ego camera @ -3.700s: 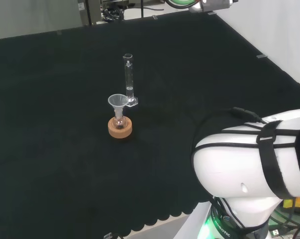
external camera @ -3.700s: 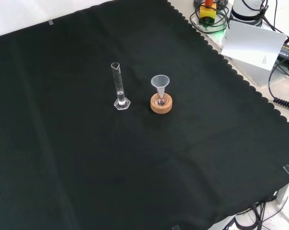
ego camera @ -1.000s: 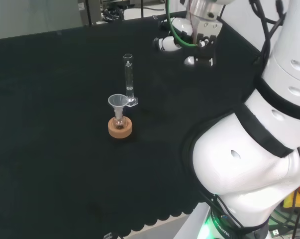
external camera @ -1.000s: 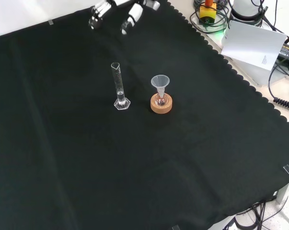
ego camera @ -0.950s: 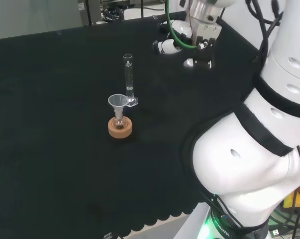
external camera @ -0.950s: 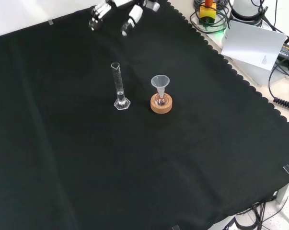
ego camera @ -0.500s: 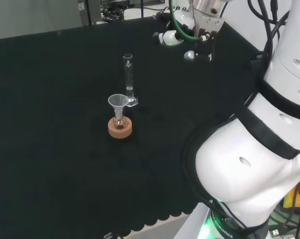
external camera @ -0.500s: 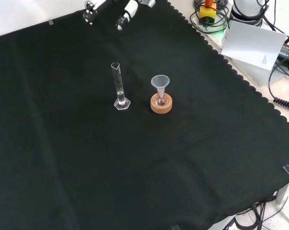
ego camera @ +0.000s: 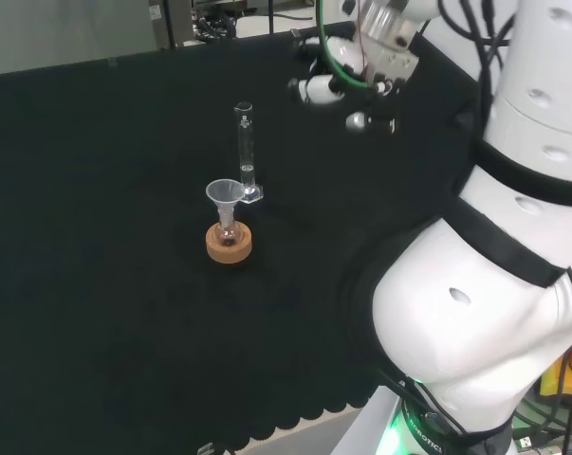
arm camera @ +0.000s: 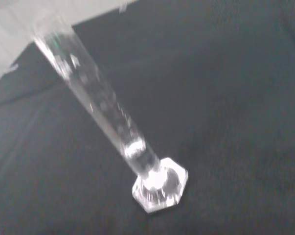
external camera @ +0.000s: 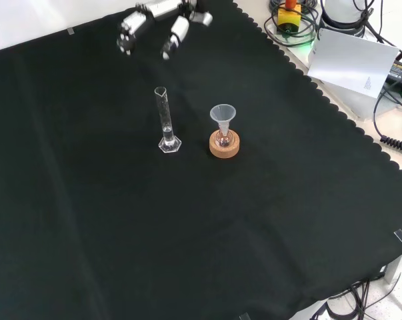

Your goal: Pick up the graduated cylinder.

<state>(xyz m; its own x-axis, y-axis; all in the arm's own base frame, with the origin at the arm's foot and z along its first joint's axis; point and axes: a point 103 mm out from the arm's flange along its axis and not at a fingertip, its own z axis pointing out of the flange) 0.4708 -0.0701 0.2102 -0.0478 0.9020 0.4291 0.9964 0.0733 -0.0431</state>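
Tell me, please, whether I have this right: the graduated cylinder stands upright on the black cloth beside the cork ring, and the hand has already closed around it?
Not quite. The graduated cylinder does stand upright on the cloth beside the cork ring, but the hand has not closed around it. The front view shows the hand open and well apart from the cylinder.

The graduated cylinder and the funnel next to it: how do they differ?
The graduated cylinder is a tall narrow tube; the funnel is short and flares wide on top. The cylinder stands on its own flat base on the cloth; the funnel sits in a small flask on a cork ring. Both are clear and upright.
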